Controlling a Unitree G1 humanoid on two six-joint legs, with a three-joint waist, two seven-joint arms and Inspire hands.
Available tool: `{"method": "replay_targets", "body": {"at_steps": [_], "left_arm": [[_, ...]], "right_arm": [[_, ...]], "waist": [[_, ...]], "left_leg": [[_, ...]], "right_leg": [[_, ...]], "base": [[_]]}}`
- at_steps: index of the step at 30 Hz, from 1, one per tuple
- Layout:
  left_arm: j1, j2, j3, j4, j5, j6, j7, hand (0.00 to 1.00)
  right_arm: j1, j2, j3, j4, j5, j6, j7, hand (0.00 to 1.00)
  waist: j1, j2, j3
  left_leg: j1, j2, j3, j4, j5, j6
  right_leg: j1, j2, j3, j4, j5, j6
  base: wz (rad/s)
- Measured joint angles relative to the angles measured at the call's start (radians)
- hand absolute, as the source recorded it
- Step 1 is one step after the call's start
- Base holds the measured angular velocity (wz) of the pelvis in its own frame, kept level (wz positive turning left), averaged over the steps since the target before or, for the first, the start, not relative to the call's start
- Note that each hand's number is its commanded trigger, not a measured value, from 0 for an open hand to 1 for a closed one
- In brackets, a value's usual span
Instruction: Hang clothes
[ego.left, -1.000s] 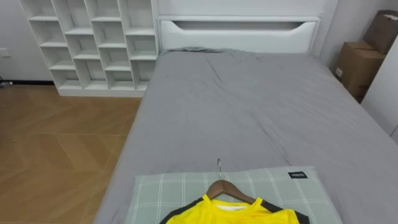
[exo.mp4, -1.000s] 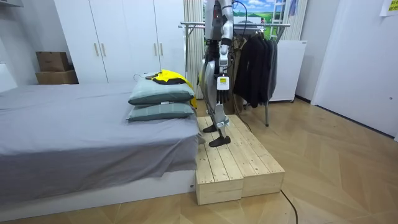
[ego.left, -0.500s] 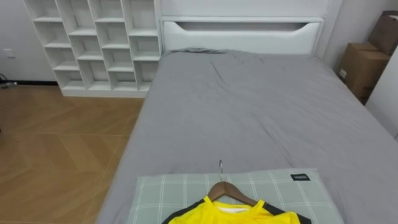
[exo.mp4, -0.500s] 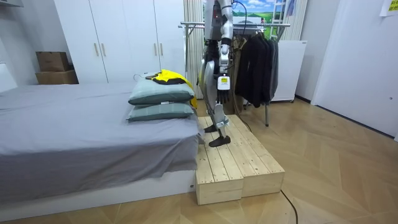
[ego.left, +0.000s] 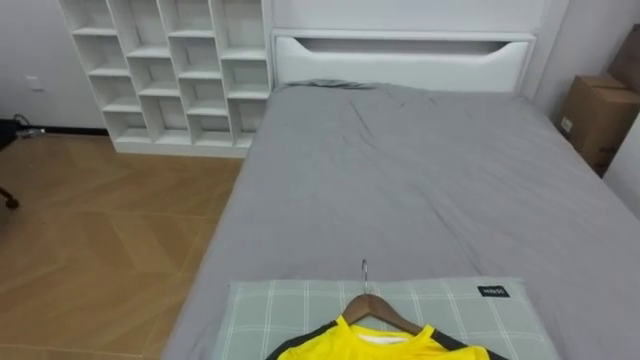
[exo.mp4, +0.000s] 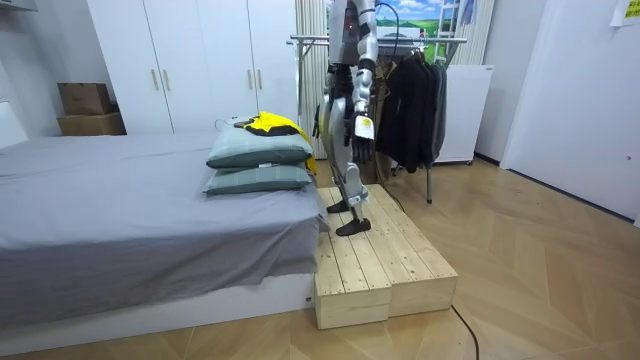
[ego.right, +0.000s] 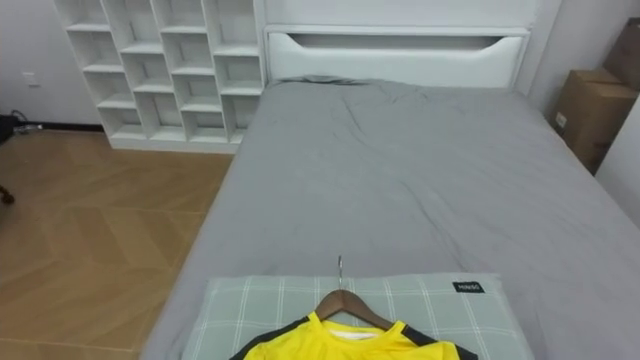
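Robot stands on a low platform (exo.mp4: 380, 262) of pale wooden planks, set against the pillow end of the bed (ego.left: 420, 180), facing along the mattress toward the headboard (ego.left: 400, 62).

Yellow shirt (ego.left: 385, 347): smooth knit, dark trim at collar and shoulders. It lies flat on the upper pillow (ego.left: 290, 312), at the bed's near edge. It is threaded on a wooden hanger (ego.left: 388, 313), a curved brown bar whose thin metal hook (ego.left: 365, 272) points toward the headboard and lies just over the pillow's far edge.

Pillow: pale green, white check lines, soft rectangle. It is stacked on a second, greyer pillow (exo.mp4: 262, 180).

Bed sheet: grey, matte, light creases near the headboard. Headboard: white, with a long recessed slot.

Left hand (exo.mp4: 362, 148) hangs beside the thigh, well apart from the shirt; it is open.

Behind the robot: metal clothes rack (exo.mp4: 425, 41) with dark garments (exo.mp4: 410, 110).

Beside the bed: white cubby shelf (ego.left: 170, 70), herringbone wood floor (ego.left: 100, 230), cardboard box (ego.left: 600, 115).
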Motion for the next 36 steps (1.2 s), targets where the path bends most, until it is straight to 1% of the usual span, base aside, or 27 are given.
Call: {"method": "replay_targets", "body": {"at_steps": [2,3,4,6,10,11,12,15,16,18,19,20,22,24,27,28,30,31,32,33,34,36], "left_arm": [[-0.005,0.009,0.000,-0.030,0.001,-0.020,0.051,0.00],[-0.013,0.013,0.000,-0.038,0.005,-0.040,0.077,0.00],[-0.017,0.015,0.000,-0.038,0.009,-0.048,0.089,0.00],[-0.021,0.017,-0.001,-0.050,0.013,-0.072,0.110,0.00],[-0.022,0.019,-0.001,-0.100,0.024,-0.085,0.152,0.00],[-0.023,0.021,-0.001,-0.131,0.024,-0.087,0.175,0.00],[-0.025,0.021,-0.002,-0.167,0.027,-0.090,0.198,0.00],[-0.050,0.034,-0.007,-0.180,0.084,-0.120,0.233,0.00],[-0.049,0.034,-0.007,-0.197,0.094,-0.120,0.239,0.00],[-0.048,0.034,-0.007,-0.285,0.159,-0.120,0.257,0.00],[-0.050,0.035,-0.007,-0.306,0.177,-0.120,0.265,0.00],[-0.055,0.036,-0.008,-0.352,0.211,-0.120,0.278,0.00],[-0.065,0.045,-0.019,-0.408,0.277,-0.122,0.294,0.00],[-0.079,0.071,-0.057,-0.475,0.364,-0.123,0.302,0.00],[-0.108,0.088,-0.087,-0.532,0.431,-0.124,0.302,0.00],[-0.110,0.088,-0.087,-0.549,0.438,-0.124,0.302,0.00],[-0.111,0.092,-0.089,-0.628,0.452,-0.122,0.303,0.00],[-0.112,0.097,-0.092,-0.640,0.457,-0.122,0.304,0.00],[-0.115,0.109,-0.098,-0.659,0.472,-0.122,0.307,0.00],[-0.123,0.119,-0.106,-0.667,0.497,-0.123,0.316,0.00],[-0.128,0.121,-0.109,-0.669,0.510,-0.123,0.323,0.00],[-0.133,0.121,-0.135,-0.682,0.572,-0.123,0.343,0.00]], "right_arm": [[0.001,-0.003,-0.008,0.002,-0.004,-0.005,0.000,0.00],[0.002,-0.006,-0.011,0.002,-0.004,-0.009,0.000,0.00],[0.002,-0.007,-0.014,0.002,-0.004,-0.012,0.000,0.00],[0.006,-0.010,-0.045,0.003,-0.007,-0.020,0.008,0.00],[0.006,-0.025,-0.056,0.006,-0.038,-0.025,0.014,0.00],[0.005,-0.028,-0.056,0.004,-0.047,-0.026,0.018,0.00],[0.004,-0.031,-0.056,0.004,-0.051,-0.026,0.018,0.00],[-0.003,-0.035,-0.056,0.001,-0.066,-0.035,0.019,0.00],[-0.001,-0.034,-0.056,0.001,-0.064,-0.039,0.020,0.00],[0.005,-0.031,-0.056,0.004,-0.059,-0.044,0.030,0.00],[0.004,-0.031,-0.056,0.005,-0.058,-0.044,0.034,0.00],[0.003,-0.031,-0.057,0.005,-0.059,-0.044,0.042,0.00],[0.002,-0.030,-0.057,0.004,-0.059,-0.045,0.048,0.00],[0.001,-0.030,-0.056,0.004,-0.055,-0.045,0.053,0.00],[0.000,-0.031,-0.056,0.009,-0.056,-0.045,0.053,0.00],[-0.001,-0.031,-0.056,0.009,-0.057,-0.045,0.053,0.00],[-0.001,-0.032,-0.056,0.009,-0.057,-0.044,0.053,0.00],[-0.001,-0.032,-0.056,0.009,-0.057,-0.044,0.052,0.00],[0.000,-0.033,-0.056,0.009,-0.056,-0.044,0.052,0.00],[0.002,-0.033,-0.056,0.009,-0.056,-0.044,0.051,0.00],[0.002,-0.034,-0.056,0.009,-0.058,-0.044,0.050,0.00],[0.000,-0.042,-0.056,0.009,-0.064,-0.044,0.050,0.00]], "waist": [[-0.001,0.004,-0.0013],[-0.001,0.008,-0.0014],[-0.001,0.011,-0.0015],[-0.006,0.024,-0.0014],[-0.006,0.034,0.0036],[-0.008,0.039,0.0025],[-0.007,0.039,0.0037],[-0.007,0.040,0.0027],[-0.009,0.041,0.0032],[-0.014,0.041,-0.0017],[-0.015,0.031,-0.0031],[-0.019,0.037,-0.0040],[-0.032,0.033,-0.0053],[-0.035,0.031,-0.0046],[-0.045,0.032,-0.0047],[-0.047,0.032,-0.0047],[-0.058,0.034,-0.0044],[-0.059,0.035,-0.0043],[-0.063,0.037,-0.0037],[-0.066,0.038,-0.0024],[-0.068,0.040,-0.0005],[-0.084,0.042,0.0033]], "left_leg": [[-0.001,-0.001,-0.006,-0.001,0.000,0.000],[-0.001,-0.002,-0.009,-0.002,0.000,0.000],[-0.001,-0.002,-0.011,-0.002,0.000,0.000],[0.009,-0.003,-0.012,-0.006,0.000,0.000],[0.020,-0.003,-0.007,-0.019,0.001,0.000],[0.020,-0.003,-0.007,-0.020,0.001,-0.001],[0.020,-0.003,-0.007,-0.020,0.001,-0.001],[0.020,-0.005,-0.009,-0.019,0.001,-0.001],[0.020,-0.005,-0.010,-0.019,0.001,-0.001],[0.019,-0.008,-0.018,-0.019,0.001,-0.001],[0.019,-0.008,-0.021,-0.019,0.002,0.000],[0.018,-0.010,-0.027,-0.016,0.002,0.000],[0.021,-0.011,-0.031,-0.014,0.002,0.000],[0.023,-0.011,-0.031,-0.014,0.002,0.001],[0.021,-0.011,-0.031,-0.014,0.002,0.001],[0.021,-0.011,-0.031,-0.015,0.002,0.001],[0.021,-0.011,-0.030,-0.015,0.002,0.001],[0.023,-0.011,-0.029,-0.015,0.002,0.001],[0.024,-0.011,-0.027,-0.015,0.002,0.001],[0.026,-0.011,-0.026,-0.016,0.002,0.001],[0.026,-0.011,-0.024,-0.017,0.002,0.001],[0.025,-0.012,-0.025,-0.017,0.002,0.001]], "right_leg": [[0.000,-0.001,-0.009,0.000,0.000,0.000],[0.001,-0.001,-0.009,0.000,0.000,0.000],[0.002,-0.001,-0.009,-0.001,0.000,0.000],[0.011,-0.001,-0.008,-0.003,0.000,0.000],[0.014,-0.001,-0.009,-0.002,0.000,0.001],[0.014,-0.001,-0.011,-0.002,0.000,0.001],[0.014,-0.001,-0.011,-0.002,0.000,0.001],[0.015,-0.002,-0.011,-0.002,0.000,0.001],[0.015,-0.003,-0.011,-0.003,0.000,0.001],[0.015,-0.004,-0.013,-0.002,-0.001,0.002],[0.015,-0.004,-0.013,-0.002,-0.001,0.002],[0.016,-0.005,-0.013,-0.001,-0.001,0.002],[0.021,-0.005,-0.013,0.001,-0.001,0.002],[0.024,-0.005,-0.011,0.001,-0.001,0.003],[0.021,-0.005,-0.008,0.000,-0.001,0.003],[0.020,-0.005,-0.007,0.000,-0.001,0.003],[0.018,-0.004,0.000,-0.001,-0.001,0.003],[0.017,-0.004,0.002,-0.001,-0.001,0.003],[0.017,-0.004,0.006,0.000,-0.001,0.003],[0.016,-0.003,0.014,0.001,-0.001,0.003],[0.016,-0.002,0.016,0.001,-0.001,0.003],[0.015,-0.003,0.017,0.001,0.000,0.004]], "base": [[0.08],[0.05],[0.00],[0.00],[-0.01],[0.00],[0.00],[0.00],[0.04],[0.06],[0.00],[0.00],[0.02],[-0.04],[-0.01],[-0.08],[-0.09],[-0.09],[-0.10],[-0.09],[-0.05],[0.00]]}}
